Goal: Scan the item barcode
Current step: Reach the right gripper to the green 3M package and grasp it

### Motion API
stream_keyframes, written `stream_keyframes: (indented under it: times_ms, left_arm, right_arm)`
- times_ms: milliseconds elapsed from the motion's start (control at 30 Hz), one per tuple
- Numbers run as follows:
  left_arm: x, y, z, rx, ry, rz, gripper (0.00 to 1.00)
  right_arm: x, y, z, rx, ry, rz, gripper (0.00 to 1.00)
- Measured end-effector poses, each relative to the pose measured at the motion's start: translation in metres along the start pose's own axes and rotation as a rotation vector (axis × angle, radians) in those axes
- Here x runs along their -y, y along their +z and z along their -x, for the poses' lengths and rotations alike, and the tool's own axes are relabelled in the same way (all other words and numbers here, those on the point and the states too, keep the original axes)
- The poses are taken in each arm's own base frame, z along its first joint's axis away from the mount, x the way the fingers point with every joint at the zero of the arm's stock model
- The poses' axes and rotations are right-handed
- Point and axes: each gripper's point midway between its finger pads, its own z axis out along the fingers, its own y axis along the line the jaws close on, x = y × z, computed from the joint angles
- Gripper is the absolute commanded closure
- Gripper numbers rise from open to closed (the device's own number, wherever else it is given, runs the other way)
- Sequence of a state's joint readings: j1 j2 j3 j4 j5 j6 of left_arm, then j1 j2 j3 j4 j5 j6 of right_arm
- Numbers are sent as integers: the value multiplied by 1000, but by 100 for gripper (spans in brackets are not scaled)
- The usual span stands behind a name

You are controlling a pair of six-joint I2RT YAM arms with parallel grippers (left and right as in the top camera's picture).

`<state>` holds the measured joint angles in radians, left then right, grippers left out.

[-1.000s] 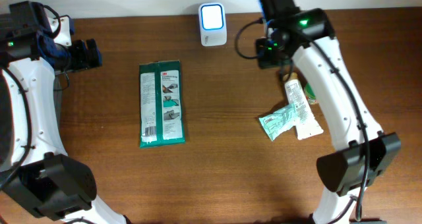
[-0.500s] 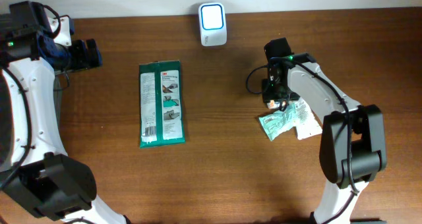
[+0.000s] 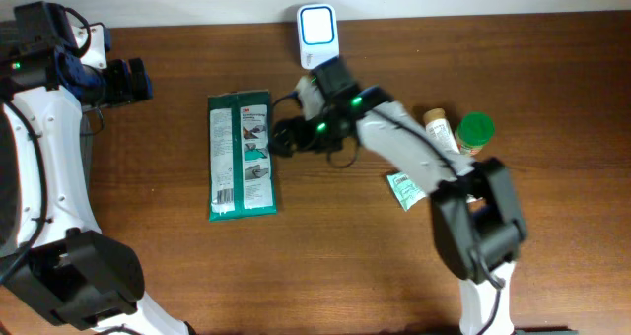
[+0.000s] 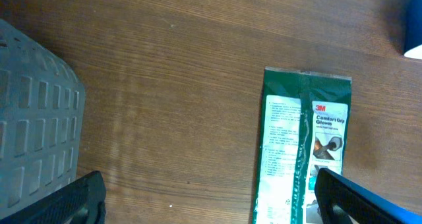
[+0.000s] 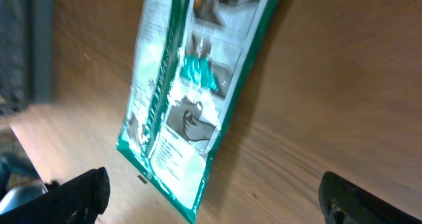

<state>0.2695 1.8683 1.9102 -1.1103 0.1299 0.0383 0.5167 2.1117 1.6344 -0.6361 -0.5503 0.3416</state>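
Observation:
A green and white glove packet point(image 3: 242, 155) lies flat on the wooden table, left of centre. It also shows in the left wrist view point(image 4: 304, 145) and the right wrist view point(image 5: 191, 99). The white scanner point(image 3: 317, 25) with a lit face stands at the back edge. My right gripper point(image 3: 283, 136) hovers just right of the packet, open and empty point(image 5: 217, 201). At the far left my left gripper point(image 3: 130, 82) is open, with bare wood between its fingers point(image 4: 211, 204).
A white tube point(image 3: 439, 128), a green-capped bottle point(image 3: 475, 131) and a mint sachet point(image 3: 404, 189) lie at the right. A grey plastic basket point(image 4: 33, 118) sits left of the left gripper. The right arm stretches across the table's middle.
My right arm has swung from the items at the right across to the green packet, and its jaws have opened. The left arm has not moved.

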Motion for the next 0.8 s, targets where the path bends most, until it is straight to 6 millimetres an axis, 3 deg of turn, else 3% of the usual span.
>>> stream_keyframes:
  times_ms: [33,100,200,367,467,533,633,700,800]
  left_arm:
    - [0,0,0,-1,0,0,1]
    - [0,0,0,0,0,0,1]
    - [0,0,0,0,0,0,1]
    - [0,0,0,0,0,0,1]
    - [0,0,0,-1,0,0,1]
    - [0,0,0,0,0,0,1]
    - [0,0,0,0,0,0,1]
    - [0,0,0,-1,0,0,1]
    - [0,0,0,-1,0,0,1]
  right_arm:
    - [-2,21,-9,-34,13,3,25]
    - [2,43,-17,-56,48,-6,31]
    - [5,67,-24,-75,86,-9,35]
    - [-10,78,-24,-63,72,15,36]
    - [-19,87,-31,-66,46,0,52]
    - [-23,94,-35,-76,34,0,68]
    - [-15,95,-41,-101,60,-43,81]
    - [-12,95,-42,-100,68,-60,96]
    - [-7,96,-42,-100,77,-78,96]
